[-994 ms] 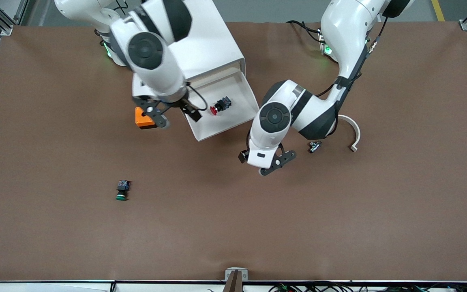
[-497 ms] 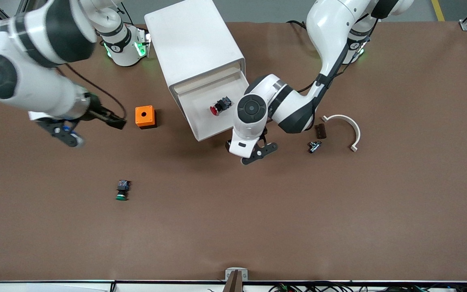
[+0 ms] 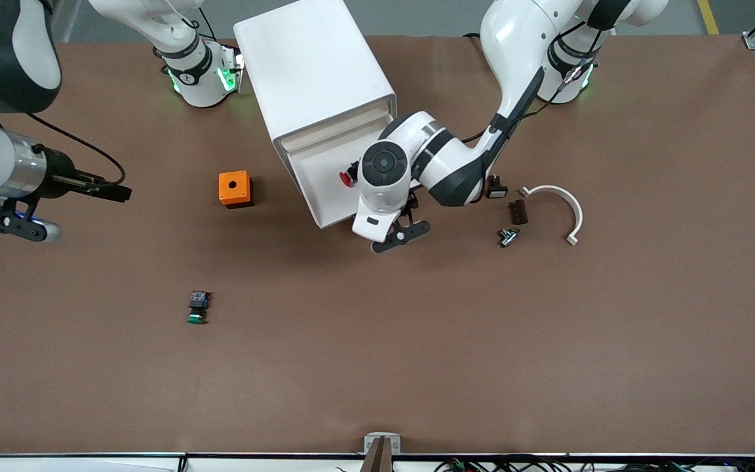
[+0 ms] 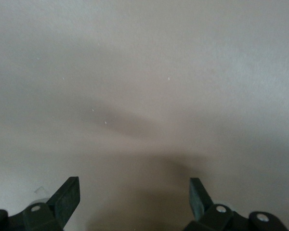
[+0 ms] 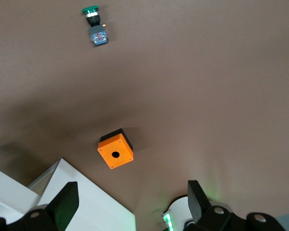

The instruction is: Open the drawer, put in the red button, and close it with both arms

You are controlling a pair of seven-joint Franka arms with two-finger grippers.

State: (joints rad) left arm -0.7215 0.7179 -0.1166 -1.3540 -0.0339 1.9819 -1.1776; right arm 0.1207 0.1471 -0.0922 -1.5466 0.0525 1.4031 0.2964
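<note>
Two arms in view, closing step judged in hand. Lying in the open drawer (image 3: 325, 190) of the white cabinet (image 3: 312, 65): the red button (image 3: 348, 177), red cap showing, body partly hidden under the left arm's wrist. Hovering at the drawer's front edge, over the corner toward the left arm's end of the desk (image 3: 417, 341): left end effector (image 3: 400, 235), fingers (image 4: 67, 196) spread apart and holding nothing, wrist view filled by a pale surface close ahead. Hanging well apart from the cabinet, over the desk edge at the right arm's end: right end effector (image 3: 14, 223), fingers (image 5: 63, 204) also spread apart and empty. Lying untouched on the desk: orange box (image 3: 234, 189) beside the drawer, green button (image 3: 197, 308) nearer the front camera, white curved piece (image 3: 564, 203) and small dark parts (image 3: 510, 226) toward the left arm's end.

Placing apparently done; drawer not yet shut. Next move calling for a flat, square push on the drawer front, with the right arm keeping clear of it. Risk: skewing the cabinet if pushing from one corner alone.
</note>
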